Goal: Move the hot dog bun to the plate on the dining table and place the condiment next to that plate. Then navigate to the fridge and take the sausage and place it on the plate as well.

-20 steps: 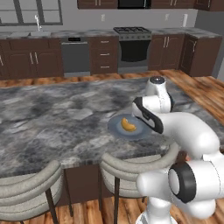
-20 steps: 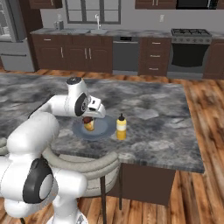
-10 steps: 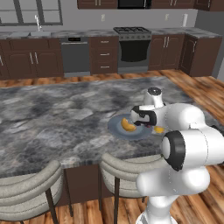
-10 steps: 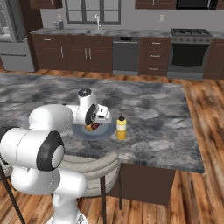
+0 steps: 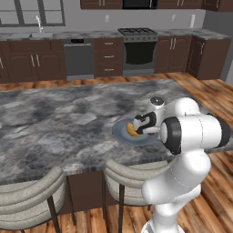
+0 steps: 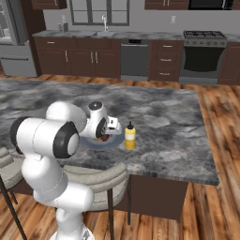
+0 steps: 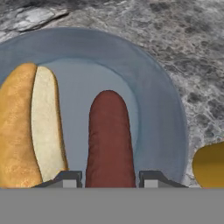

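yellow squeeze bottle point(image 7: 210, 164): you get only its edge, cut off at the hand view's right.
dark red sausage point(image 7: 110, 140): near end hidden.

Plate point(image 7: 166, 131): bun point(image 7: 26, 127) flanks sausage point(image 7: 109, 135); condiment point(image 6: 130, 137) just beside rim

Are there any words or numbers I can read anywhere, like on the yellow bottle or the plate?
None: there are no words or numbers to read.
The condiment has a pale band, but no letters show on it.
The plate, hot dog bun and sausage are plain.
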Robot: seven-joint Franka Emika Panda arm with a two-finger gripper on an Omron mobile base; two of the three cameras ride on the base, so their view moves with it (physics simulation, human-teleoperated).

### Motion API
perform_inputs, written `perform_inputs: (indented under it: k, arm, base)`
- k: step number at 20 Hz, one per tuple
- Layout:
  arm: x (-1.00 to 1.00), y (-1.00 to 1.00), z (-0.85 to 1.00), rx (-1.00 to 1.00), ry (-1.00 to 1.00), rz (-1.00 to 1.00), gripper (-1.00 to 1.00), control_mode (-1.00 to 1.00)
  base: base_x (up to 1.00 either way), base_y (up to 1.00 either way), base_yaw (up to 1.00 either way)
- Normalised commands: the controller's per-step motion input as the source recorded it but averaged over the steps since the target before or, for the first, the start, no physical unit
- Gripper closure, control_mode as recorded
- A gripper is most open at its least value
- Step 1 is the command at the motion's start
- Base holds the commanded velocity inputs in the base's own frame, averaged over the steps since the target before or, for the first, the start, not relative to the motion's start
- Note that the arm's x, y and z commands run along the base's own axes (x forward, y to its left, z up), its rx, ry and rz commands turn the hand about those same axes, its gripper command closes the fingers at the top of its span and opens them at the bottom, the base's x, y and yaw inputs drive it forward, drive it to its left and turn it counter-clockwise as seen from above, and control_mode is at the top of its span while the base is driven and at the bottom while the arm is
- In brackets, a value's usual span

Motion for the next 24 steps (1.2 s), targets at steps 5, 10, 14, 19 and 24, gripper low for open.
perform_inputs:
  k: [5, 10, 14, 19, 24]
  arm:
    - [0.27, 0.0, -0.27, -0.01, -0.02, 0.05, 1.0, -1.0]
    - [0.0, -0.01, -0.1, -0.01, -0.03, 0.03, -1.0, -1.0]
    - [0.0, -0.04, 0.0, 0.0, -0.1, 0.04, -1.0, -1.0]
    - [-0.15, 0.0, 0.53, 0.0, -0.14, 0.01, -1.0, -1.0]
    - [-0.58, 0.0, 1.0, 0.0, -0.1, 0.0, -1.0, -1.0]
  base:
    - [0.0, 0.0, 0.0]
    - [0.0, 0.0, 0.0]
    - [0.0, 0.0, 0.0]
    - [0.0, 0.0, 0.0]
    - [0.0, 0.0, 0.0]
